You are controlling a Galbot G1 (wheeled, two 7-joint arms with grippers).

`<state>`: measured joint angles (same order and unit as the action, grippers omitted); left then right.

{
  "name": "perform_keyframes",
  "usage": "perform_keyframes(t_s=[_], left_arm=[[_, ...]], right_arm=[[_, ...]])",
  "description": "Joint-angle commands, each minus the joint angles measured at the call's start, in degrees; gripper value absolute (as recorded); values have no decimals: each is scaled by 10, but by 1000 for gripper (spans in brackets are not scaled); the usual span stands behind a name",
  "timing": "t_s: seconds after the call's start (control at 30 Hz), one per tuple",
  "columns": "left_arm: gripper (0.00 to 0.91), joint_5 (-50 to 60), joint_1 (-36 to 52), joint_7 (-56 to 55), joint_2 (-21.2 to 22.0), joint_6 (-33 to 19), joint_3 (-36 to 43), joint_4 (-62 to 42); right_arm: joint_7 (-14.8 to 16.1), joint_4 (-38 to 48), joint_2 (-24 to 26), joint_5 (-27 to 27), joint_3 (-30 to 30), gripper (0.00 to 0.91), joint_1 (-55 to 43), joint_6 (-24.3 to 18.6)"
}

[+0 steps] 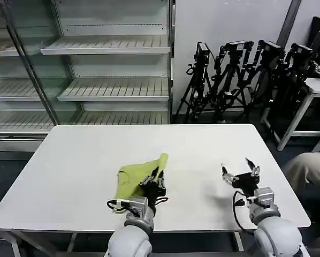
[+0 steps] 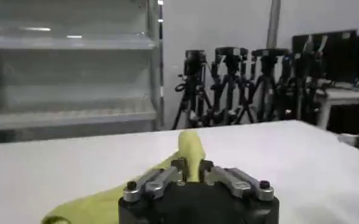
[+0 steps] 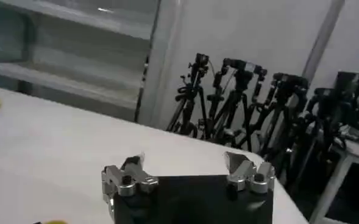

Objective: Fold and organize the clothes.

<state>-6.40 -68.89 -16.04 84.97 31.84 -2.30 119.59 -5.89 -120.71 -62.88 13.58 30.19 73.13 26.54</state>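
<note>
White table (image 1: 85,160): crumpled lime T-shirt (image 1: 133,176).

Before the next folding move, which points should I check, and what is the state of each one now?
1. Left claw shut on the lime T-shirt: ok, pinched fabric rises between its fingers in the left wrist view.
2. Right claw open and free: ok, it is above bare table, apart from the shirt.
3. Shirt lies flat: not ok, it is bunched with one part lifted.
4. Shirt fully on the table: ok.
5. Which part of the shirt is gripped: cannot tell.
</note>
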Motion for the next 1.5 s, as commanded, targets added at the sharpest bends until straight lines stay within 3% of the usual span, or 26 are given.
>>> perform_keyframes(t_s=[0.03,0.07,0.23,0.43,0.53,1.23,1.5], left_arm=[[907,-83,7,1,19,-11,19,50],[907,-45,-4,28,1,-28,0,71],[907,-47,-30,84,-69,-53,-112,120],[907,-1,-53,220,-139,-192,-364,-3],[907,-7,-54,248,-152,-214,-410,-56],[907,-16,-55,257,-129,-232,-396,-54],[907,17,-58,278,-115,-279,-384,-57]], right_arm=[[13,8,-7,14,14,907,-49,-20],[10,10,-11,8,5,907,-52,-40],[14,21,-26,-9,-16,907,-62,-55],[17,44,-37,-21,-39,907,-82,-55],[15,57,-45,-22,-44,907,-88,-60],[11,48,-39,-29,-45,907,-72,-63],[12,33,-18,-29,-41,907,-72,-57]])
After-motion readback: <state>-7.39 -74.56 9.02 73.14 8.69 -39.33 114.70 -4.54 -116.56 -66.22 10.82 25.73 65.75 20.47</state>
